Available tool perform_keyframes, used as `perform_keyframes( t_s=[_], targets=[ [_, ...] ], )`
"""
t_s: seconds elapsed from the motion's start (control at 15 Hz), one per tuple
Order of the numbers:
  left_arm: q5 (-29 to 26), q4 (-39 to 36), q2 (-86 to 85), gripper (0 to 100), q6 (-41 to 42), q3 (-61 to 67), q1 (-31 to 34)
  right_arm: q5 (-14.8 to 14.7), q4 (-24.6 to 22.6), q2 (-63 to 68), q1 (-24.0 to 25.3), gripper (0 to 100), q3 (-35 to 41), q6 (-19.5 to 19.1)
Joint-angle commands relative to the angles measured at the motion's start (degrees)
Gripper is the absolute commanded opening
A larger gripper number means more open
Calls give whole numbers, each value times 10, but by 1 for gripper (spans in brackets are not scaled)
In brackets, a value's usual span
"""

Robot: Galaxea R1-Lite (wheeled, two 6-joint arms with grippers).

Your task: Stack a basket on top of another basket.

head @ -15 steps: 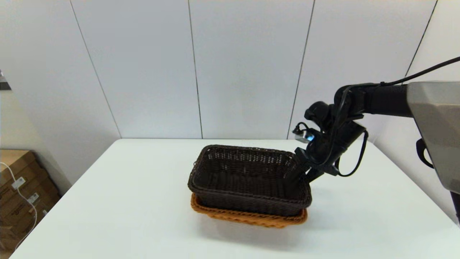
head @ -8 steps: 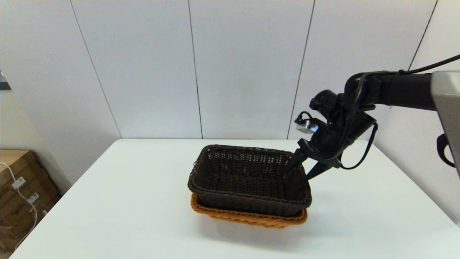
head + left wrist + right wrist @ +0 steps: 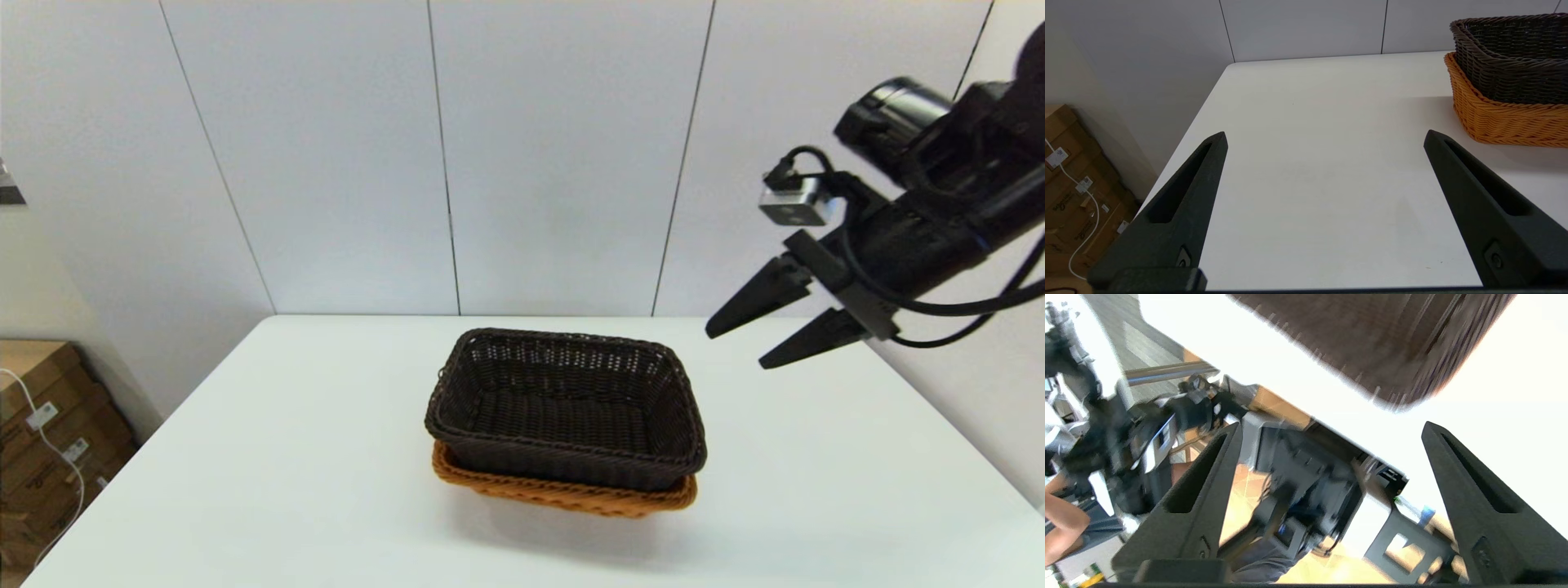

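Observation:
The dark brown basket point(image 3: 563, 404) sits nested on top of the orange basket point(image 3: 563, 492) in the middle of the white table; only the orange rim and lower wall show beneath it. Both also appear in the left wrist view, dark basket point(image 3: 1511, 57) above orange basket point(image 3: 1502, 118). My right gripper point(image 3: 739, 343) hangs open and empty in the air, up and to the right of the baskets, well clear of them. In the right wrist view the dark basket point(image 3: 1372, 339) is a blurred shape. My left gripper point(image 3: 1325, 141) is open over bare table, left of the baskets.
The white table point(image 3: 286, 457) ends at a panelled wall behind. Cardboard boxes point(image 3: 41, 416) with a white cable stand on the floor past the table's left edge.
My right gripper has let go of the dark basket's right rim, opened, and risen up and to the right. The dark basket stays resting on the orange one.

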Motion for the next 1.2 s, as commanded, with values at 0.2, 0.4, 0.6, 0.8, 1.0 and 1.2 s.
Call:
perform_keyframes(
  t_s=[0.2,0.4,0.6,0.8,1.0,1.2],
  targets=[
    [0,-2,1,100,-1,1,0,-14,61,-312,-65,100,101,8],
    [0,-2,1,100,0,1,0,-51,56,-457,-107,100,219,10],
    [0,-2,1,100,-1,1,0,-47,34,-590,-107,100,322,12],
    [0,-2,1,100,0,1,0,-52,37,-701,-109,100,372,36],
    [0,-2,1,100,-1,1,0,-104,24,-799,-113,100,443,55],
    [0,-2,1,100,-1,1,0,-132,-4,-882,-114,100,515,60]
  ],
)
